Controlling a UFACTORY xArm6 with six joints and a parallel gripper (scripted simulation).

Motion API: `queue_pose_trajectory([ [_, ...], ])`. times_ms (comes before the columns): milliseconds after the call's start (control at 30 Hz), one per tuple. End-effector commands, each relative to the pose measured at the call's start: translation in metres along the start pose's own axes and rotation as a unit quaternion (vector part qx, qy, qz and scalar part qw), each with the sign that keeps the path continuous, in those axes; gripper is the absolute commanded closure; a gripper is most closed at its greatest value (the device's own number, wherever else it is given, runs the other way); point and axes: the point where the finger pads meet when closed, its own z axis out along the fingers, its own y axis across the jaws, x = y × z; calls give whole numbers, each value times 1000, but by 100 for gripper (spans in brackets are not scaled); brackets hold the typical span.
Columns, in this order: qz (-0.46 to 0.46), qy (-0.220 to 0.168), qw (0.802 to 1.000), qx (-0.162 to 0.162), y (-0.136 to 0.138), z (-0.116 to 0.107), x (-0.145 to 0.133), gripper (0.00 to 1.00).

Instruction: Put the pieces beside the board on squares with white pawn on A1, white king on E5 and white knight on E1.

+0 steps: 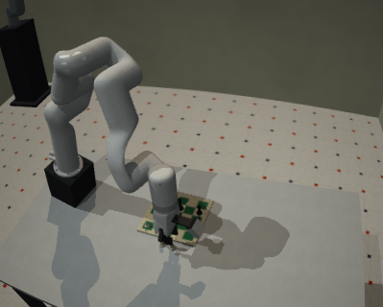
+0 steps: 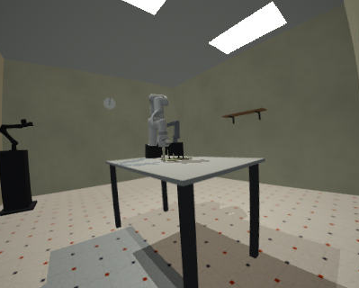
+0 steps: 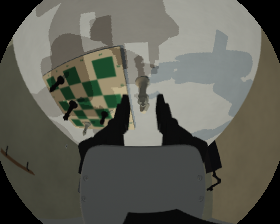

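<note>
The small green-and-tan chessboard (image 1: 205,213) (image 3: 91,63) lies in the middle of the grey table (image 1: 284,240) (image 2: 212,165). Black pieces (image 1: 180,203) (image 1: 199,209) (image 3: 58,83) stand on it. A pale piece (image 1: 145,224) stands at its left corner. My gripper (image 1: 165,239) (image 3: 142,101) (image 2: 164,157) is low at the board's near edge, pointing down. Its fingers are part open, one on each side of a white piece (image 3: 143,90) that stands on the table beside the board. I see no squeeze on it. A second white piece (image 3: 139,64) stands just beyond it. I cannot tell which pieces these are.
The arm's black base (image 1: 70,178) stands on the table's left part. A black pedestal (image 1: 22,62) (image 2: 15,182) with another arm stands on the floor far left. The table's near edge runs across the bottom-left corner of the top view.
</note>
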Motion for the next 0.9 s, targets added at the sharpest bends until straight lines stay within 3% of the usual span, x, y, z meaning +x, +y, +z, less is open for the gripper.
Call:
queue_pose_trajectory([
  [0,0,3,1000,-1,1,7,2,58],
  [300,0,3,1000,-1,1,25,3,58],
  [867,0,3,1000,-1,1,26,3,58],
])
